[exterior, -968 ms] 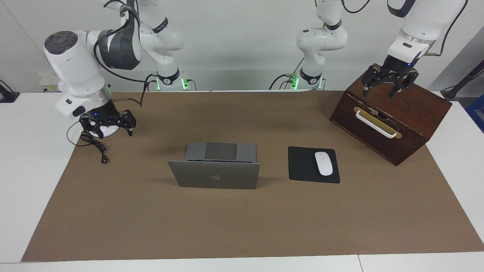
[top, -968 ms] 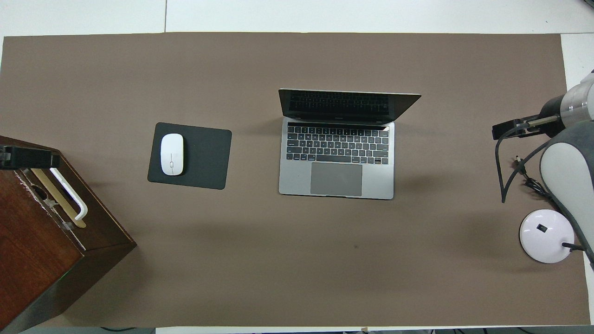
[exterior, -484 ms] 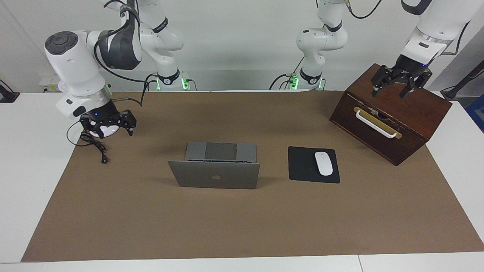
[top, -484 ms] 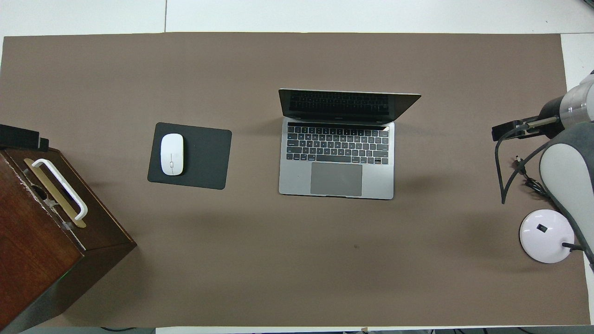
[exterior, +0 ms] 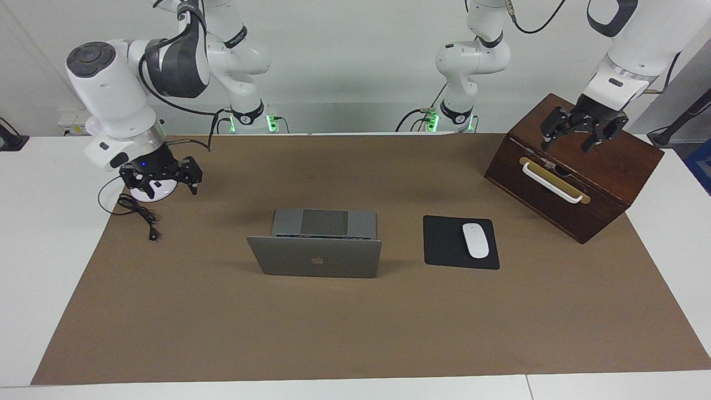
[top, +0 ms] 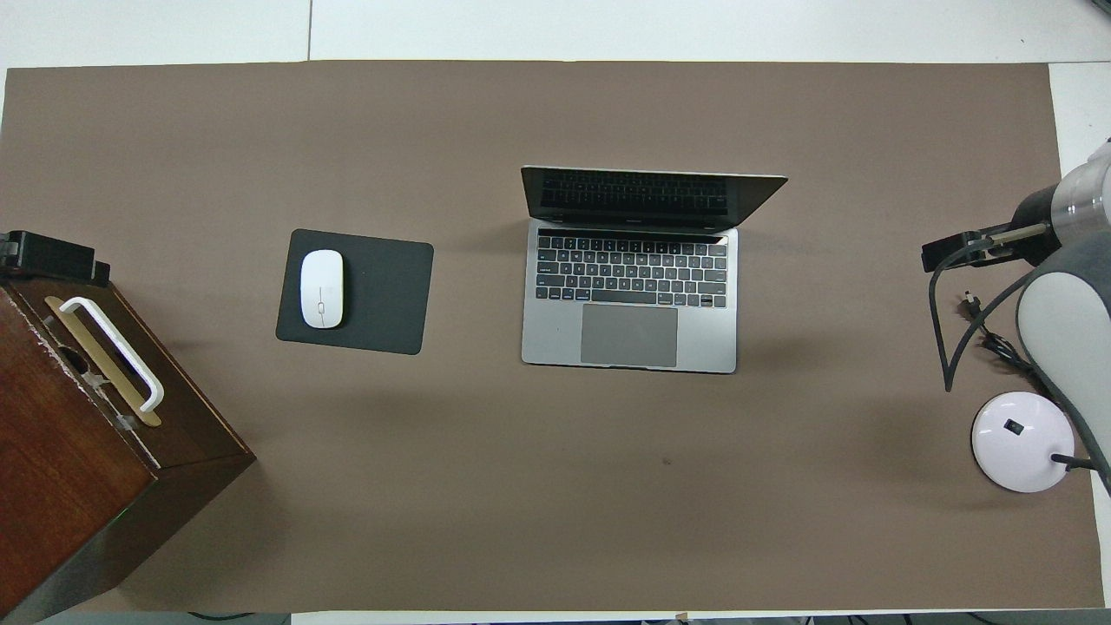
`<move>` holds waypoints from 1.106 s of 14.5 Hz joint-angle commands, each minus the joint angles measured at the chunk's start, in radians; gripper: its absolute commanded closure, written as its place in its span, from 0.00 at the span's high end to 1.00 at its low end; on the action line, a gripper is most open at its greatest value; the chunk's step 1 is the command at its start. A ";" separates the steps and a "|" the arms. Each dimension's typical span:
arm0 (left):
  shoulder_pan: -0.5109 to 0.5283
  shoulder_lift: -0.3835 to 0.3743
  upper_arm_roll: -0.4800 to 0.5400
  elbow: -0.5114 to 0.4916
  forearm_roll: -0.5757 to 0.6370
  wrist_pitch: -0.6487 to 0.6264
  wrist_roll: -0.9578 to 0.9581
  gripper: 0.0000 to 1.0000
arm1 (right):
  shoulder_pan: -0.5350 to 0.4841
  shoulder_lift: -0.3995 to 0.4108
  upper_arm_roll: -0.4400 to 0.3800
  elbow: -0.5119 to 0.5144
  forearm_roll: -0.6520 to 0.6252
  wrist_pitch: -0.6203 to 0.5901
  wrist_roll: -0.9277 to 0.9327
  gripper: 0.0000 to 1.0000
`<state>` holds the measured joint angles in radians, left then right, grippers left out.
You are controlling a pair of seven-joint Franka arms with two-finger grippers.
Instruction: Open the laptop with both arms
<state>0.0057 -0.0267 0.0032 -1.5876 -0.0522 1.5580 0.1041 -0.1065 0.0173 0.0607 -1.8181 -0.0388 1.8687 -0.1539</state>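
Brown paper covers the white table [exterior: 33, 266]. Nearest the robots, the left gripper [exterior: 577, 133] hangs with fingers spread and empty over the dark wooden box with a white handle [exterior: 572, 183]; the right gripper [exterior: 161, 176], likewise spread and empty, is over a round white puck with a black cable [top: 1020, 441]. Farther out, mid-table, the thin silver-grey laptop [top: 629, 278] sits with its lid raised, beside a white mouse [top: 322, 288] on a black pad [top: 382, 295]. Opening looks done; nothing seems left but retreat.

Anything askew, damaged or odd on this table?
Only the wooden box at the left arm's end sits turned at an angle to the mat's edges. The laptop stands open and square; nothing looks spilled, but the box's edge is chipped and scraped.
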 commanded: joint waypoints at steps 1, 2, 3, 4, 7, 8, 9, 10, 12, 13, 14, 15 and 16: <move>-0.001 -0.022 -0.005 -0.026 0.018 -0.009 -0.104 1.00 | -0.004 -0.011 0.005 0.008 0.020 -0.022 0.010 1.00; -0.006 -0.022 -0.006 -0.026 0.020 -0.006 -0.127 1.00 | -0.002 -0.011 0.005 0.008 0.020 -0.023 0.011 1.00; -0.007 -0.021 -0.006 -0.025 0.020 -0.006 -0.127 1.00 | -0.002 -0.011 0.007 0.009 0.020 -0.023 0.011 1.00; -0.009 -0.021 -0.008 -0.026 0.020 -0.004 -0.124 1.00 | -0.004 -0.011 0.007 0.010 0.020 -0.023 0.011 1.00; -0.012 -0.021 -0.009 -0.028 0.022 0.020 -0.100 1.00 | -0.004 -0.011 0.007 0.008 0.020 -0.020 0.011 1.00; -0.012 -0.021 -0.009 -0.028 0.022 0.022 -0.077 1.00 | -0.004 -0.011 0.007 0.008 0.020 -0.020 0.011 1.00; -0.012 -0.021 -0.009 -0.028 0.022 0.020 -0.039 1.00 | -0.004 -0.011 0.007 0.008 0.020 -0.020 0.011 1.00; -0.010 -0.021 -0.008 -0.029 0.022 0.020 -0.008 1.00 | -0.004 -0.011 0.007 0.008 0.020 -0.020 0.011 1.00; -0.004 -0.021 -0.008 -0.029 0.022 0.023 -0.009 1.00 | -0.004 -0.011 0.007 0.008 0.020 -0.020 0.011 1.00; -0.003 -0.021 -0.006 -0.029 0.022 0.024 -0.015 1.00 | -0.004 -0.011 0.007 0.008 0.020 -0.017 0.011 1.00; -0.003 -0.021 -0.006 -0.029 0.022 0.022 -0.017 1.00 | -0.002 -0.011 0.007 0.008 0.020 -0.016 0.013 1.00; -0.001 -0.021 -0.006 -0.031 0.022 0.023 -0.020 1.00 | -0.002 -0.011 0.007 0.008 0.020 -0.014 0.013 1.00; -0.001 -0.021 -0.006 -0.031 0.022 0.024 -0.021 1.00 | -0.002 -0.011 0.007 0.008 0.020 -0.013 0.013 1.00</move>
<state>0.0050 -0.0273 -0.0050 -1.5916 -0.0515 1.5608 0.0744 -0.1064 0.0127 0.0623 -1.8139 -0.0388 1.8655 -0.1539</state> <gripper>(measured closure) 0.000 0.000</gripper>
